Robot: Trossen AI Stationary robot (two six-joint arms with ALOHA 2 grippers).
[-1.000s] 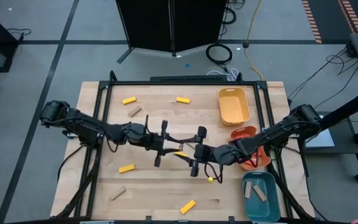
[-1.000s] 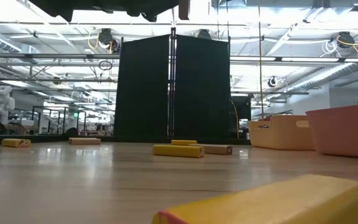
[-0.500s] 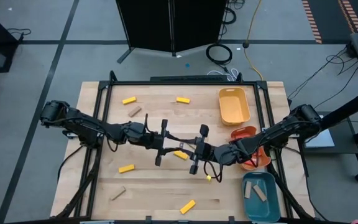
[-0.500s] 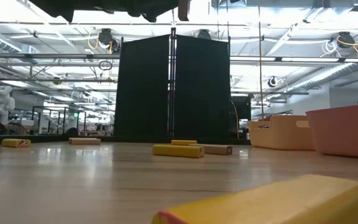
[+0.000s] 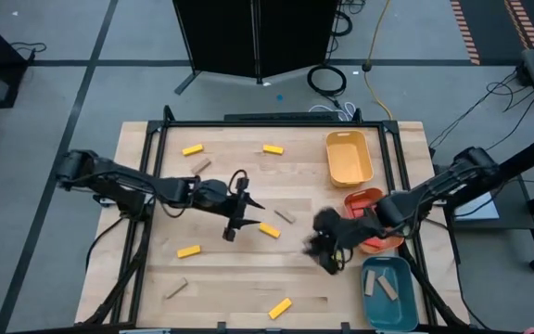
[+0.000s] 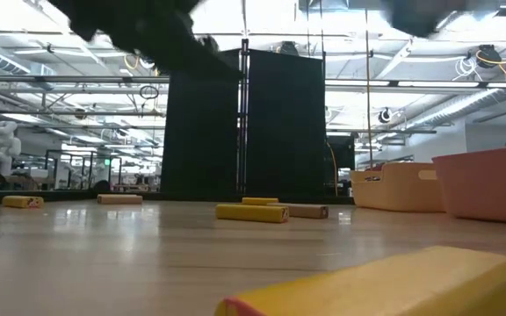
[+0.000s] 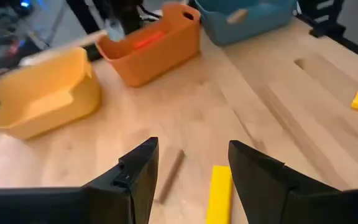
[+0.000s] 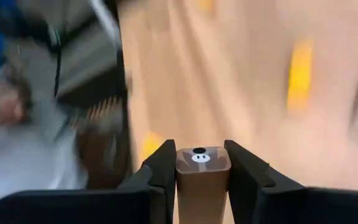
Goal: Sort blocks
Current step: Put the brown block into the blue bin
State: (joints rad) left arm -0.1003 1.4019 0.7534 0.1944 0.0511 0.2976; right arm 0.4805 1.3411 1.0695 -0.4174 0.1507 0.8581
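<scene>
Now, R hand (image 8: 199,163) gripping tan block (image 8: 202,177)

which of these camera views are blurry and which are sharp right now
Right wrist view: background heavily smeared, yet the tan block between the right gripper fingers is crisp. High view: right gripper is a dark smudge, table sharp. Low view: nearest yellow block out of focus. Left wrist view: trays mildly soft, the left gripper clear.

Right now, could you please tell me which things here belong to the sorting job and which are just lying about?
Job: yellow blocks, tan blocks, tan block in right pincer, yellow tray, orange tray, teal tray.
Lying about: coiled cable, black screen.
</scene>
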